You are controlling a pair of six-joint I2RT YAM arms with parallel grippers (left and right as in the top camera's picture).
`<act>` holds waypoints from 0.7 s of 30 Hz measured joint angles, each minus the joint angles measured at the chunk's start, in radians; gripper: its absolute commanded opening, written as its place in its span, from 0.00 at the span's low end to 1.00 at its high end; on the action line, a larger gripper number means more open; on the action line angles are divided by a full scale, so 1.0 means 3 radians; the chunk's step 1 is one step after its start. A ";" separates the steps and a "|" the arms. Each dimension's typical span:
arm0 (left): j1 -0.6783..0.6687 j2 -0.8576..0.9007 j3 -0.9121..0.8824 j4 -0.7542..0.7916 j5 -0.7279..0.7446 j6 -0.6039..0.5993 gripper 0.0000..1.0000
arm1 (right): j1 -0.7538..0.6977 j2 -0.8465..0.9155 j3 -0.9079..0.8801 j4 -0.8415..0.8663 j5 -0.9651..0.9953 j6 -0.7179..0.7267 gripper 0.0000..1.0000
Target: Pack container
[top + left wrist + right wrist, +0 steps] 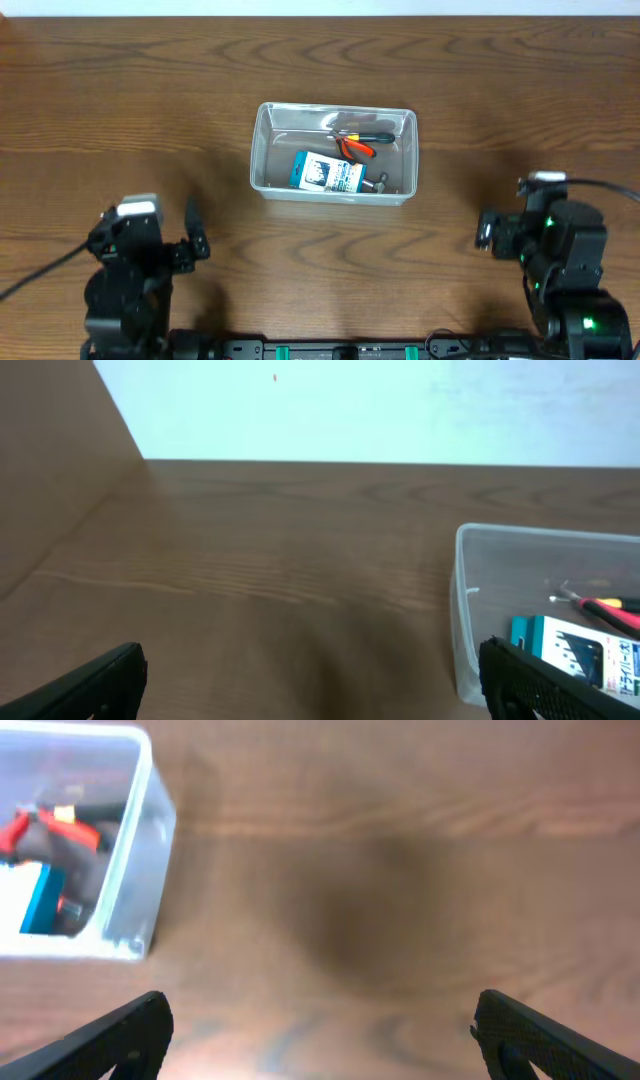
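Note:
The clear plastic container (268, 150) stands at the middle of the wooden table. Inside it lie a blue-and-white printed box (327, 173), red-handled pliers (353, 148), a yellow-and-black screwdriver (372, 137) and a small metal part (381, 183). My left gripper (192, 232) is open and empty at the front left, well apart from the container; the container also shows in the left wrist view (470, 610). My right gripper (484, 232) is open and empty at the front right; the container's corner also shows in the right wrist view (140, 870).
A pale wall (380, 410) lies beyond the table's far edge. Bare wood (120, 110) surrounds the container on all sides. Both arm bases sit at the front edge.

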State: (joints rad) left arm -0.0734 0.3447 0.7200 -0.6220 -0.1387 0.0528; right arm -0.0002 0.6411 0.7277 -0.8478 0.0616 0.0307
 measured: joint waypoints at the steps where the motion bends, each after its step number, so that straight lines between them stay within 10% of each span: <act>1: 0.0000 -0.0050 -0.0001 -0.0036 -0.0001 0.0000 0.98 | 0.0003 -0.0032 -0.0006 -0.0099 0.0004 0.0031 0.99; 21: -0.0024 -0.0136 -0.0006 -0.1013 0.0000 -0.0001 0.98 | 0.0014 -0.0079 -0.0018 -0.0657 0.0003 0.0139 0.99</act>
State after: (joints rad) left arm -0.0807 0.3038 0.7181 -0.9260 -0.1387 0.0525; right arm 0.0040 0.6174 0.7223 -1.0451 0.0624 0.0723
